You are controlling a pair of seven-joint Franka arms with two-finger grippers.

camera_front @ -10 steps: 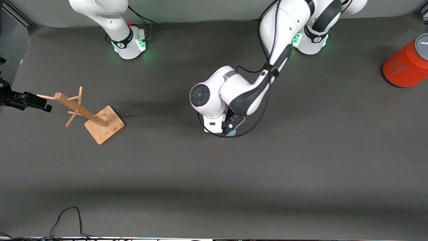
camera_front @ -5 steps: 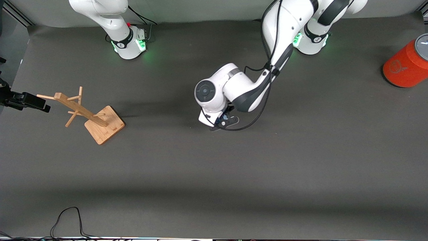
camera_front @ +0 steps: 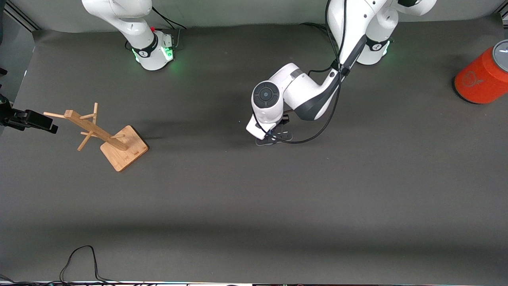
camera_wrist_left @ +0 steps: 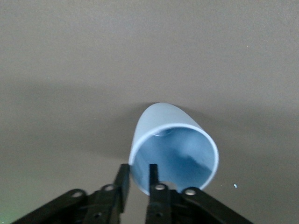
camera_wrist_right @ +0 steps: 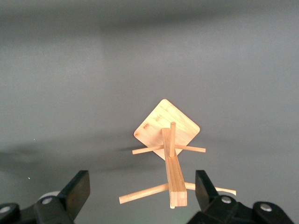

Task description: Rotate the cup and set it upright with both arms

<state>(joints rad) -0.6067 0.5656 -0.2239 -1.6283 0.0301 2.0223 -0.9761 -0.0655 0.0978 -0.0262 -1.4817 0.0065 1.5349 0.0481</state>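
The light-blue cup point(camera_wrist_left: 173, 149) shows in the left wrist view, its darker blue mouth turned toward the camera. My left gripper point(camera_wrist_left: 138, 179) is opening at the cup's rim, one finger inside and one outside, over the dark mat. In the front view the left gripper point(camera_front: 272, 137) is over the middle of the table, and the cup is hidden under the wrist. My right gripper point(camera_wrist_right: 142, 191) is open and empty above the top of the wooden peg rack point(camera_wrist_right: 170, 154). It shows at the right arm's end of the table point(camera_front: 35, 120).
The wooden peg rack point(camera_front: 105, 137) stands on its square base toward the right arm's end. A large orange cylinder with a grey lid point(camera_front: 482, 77) lies at the left arm's end. A black cable point(camera_front: 79, 260) loops at the table's near edge.
My left arm has drawn back toward its base and toward its own end of the table, carrying the cup with it. The right gripper has shifted only slightly.
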